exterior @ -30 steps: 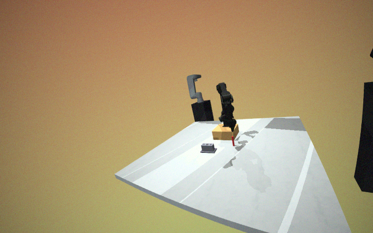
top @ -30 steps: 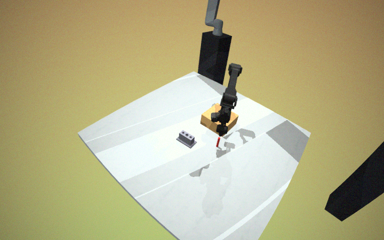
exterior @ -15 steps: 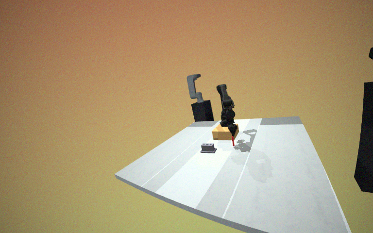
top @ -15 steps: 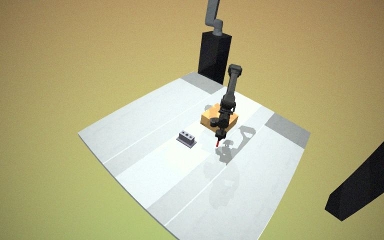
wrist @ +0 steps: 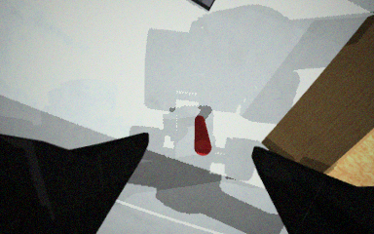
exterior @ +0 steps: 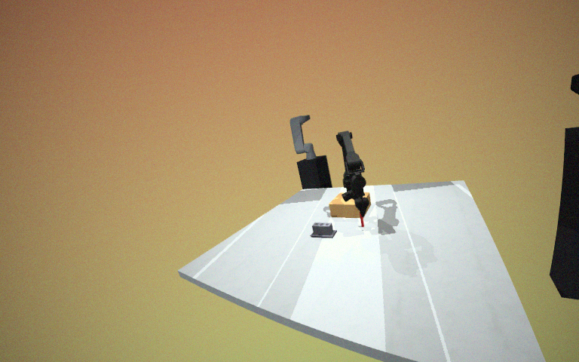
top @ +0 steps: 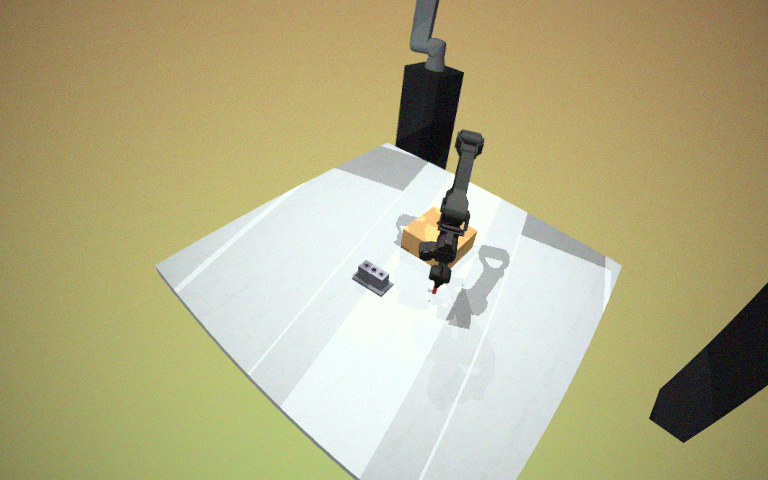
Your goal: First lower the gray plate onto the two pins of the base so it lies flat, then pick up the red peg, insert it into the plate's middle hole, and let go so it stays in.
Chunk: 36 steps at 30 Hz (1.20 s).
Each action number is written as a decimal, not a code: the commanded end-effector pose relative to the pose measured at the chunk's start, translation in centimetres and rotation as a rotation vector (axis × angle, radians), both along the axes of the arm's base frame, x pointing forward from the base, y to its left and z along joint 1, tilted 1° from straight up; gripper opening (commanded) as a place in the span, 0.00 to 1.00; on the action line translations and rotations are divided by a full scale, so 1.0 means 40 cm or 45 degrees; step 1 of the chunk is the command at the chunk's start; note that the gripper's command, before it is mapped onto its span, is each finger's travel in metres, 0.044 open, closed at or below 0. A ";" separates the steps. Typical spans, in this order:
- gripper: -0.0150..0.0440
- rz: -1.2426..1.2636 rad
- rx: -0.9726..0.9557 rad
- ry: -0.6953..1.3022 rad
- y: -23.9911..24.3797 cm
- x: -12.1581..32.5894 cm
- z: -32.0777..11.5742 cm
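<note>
The gray plate is a block with three round openings in its top. It sits level on the base, whose flat rim shows around it. A dark corner of the base also shows at the top of the wrist view. The red peg stands about upright on the table, right of the base in the top and exterior views. My gripper is open and empty, pointing down just above the peg, which shows between the fingertips in the wrist view.
An orange-brown box stands behind the plate and peg, close to my right finger in the wrist view. A black pedestal with a gray arm stands beyond the far table edge. Another black post is at the right.
</note>
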<state>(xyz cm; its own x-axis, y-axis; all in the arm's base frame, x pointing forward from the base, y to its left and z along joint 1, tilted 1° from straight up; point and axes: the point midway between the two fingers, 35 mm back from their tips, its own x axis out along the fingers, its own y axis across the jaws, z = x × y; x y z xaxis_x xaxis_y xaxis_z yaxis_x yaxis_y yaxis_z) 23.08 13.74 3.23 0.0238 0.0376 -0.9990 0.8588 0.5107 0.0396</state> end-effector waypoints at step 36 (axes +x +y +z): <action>0.28 -0.004 -0.004 0.008 0.001 -0.003 -0.087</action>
